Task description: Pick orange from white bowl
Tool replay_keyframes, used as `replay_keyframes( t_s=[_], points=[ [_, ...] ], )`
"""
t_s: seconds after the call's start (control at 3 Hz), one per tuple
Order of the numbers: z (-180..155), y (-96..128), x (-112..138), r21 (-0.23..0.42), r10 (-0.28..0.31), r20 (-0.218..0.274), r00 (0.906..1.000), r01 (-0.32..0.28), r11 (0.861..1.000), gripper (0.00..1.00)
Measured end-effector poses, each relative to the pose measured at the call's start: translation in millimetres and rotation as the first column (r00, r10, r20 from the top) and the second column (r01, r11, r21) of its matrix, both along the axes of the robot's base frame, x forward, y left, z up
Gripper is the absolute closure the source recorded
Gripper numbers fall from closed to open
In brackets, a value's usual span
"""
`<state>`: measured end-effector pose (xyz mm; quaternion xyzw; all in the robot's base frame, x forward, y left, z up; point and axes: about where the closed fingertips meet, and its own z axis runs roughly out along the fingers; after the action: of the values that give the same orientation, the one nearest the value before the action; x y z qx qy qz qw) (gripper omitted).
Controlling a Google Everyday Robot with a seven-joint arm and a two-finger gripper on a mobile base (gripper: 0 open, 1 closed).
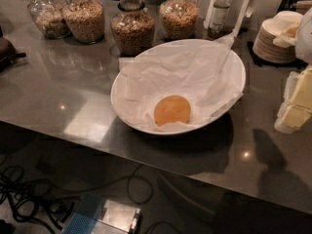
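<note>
The orange lies in the near part of the large white bowl, resting on the crumpled white paper that lines it. The bowl stands in the middle of the grey counter, tilted a little toward me. My gripper shows at the right edge of the view as a pale, yellowish shape. It hangs above the counter to the right of the bowl, well apart from the orange, and holds nothing that I can see.
Several glass jars of grain line the back of the counter beside a dark bottle. A stack of small white bowls stands at the back right. A dark object sits at the left edge. Cables lie on the floor below the counter's front edge.
</note>
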<state>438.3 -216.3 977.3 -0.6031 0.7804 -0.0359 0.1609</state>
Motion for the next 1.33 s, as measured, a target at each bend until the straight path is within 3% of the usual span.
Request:
replay_keyframes(
  t_s=[0.67,1.0,1.33],
  points=[
    [3.0,13.2,1.7,0.005,0.033,0.017,0.9993,-0.033,0.999,0.0],
    [31.2,53.7,-1.6,0.033,0.14,0.102,0.9848,-0.144,0.989,0.0],
    [65.0,116.3,-2.7,0.014,0.285,0.165,0.9442,-0.291,0.957,0.0]
  ],
)
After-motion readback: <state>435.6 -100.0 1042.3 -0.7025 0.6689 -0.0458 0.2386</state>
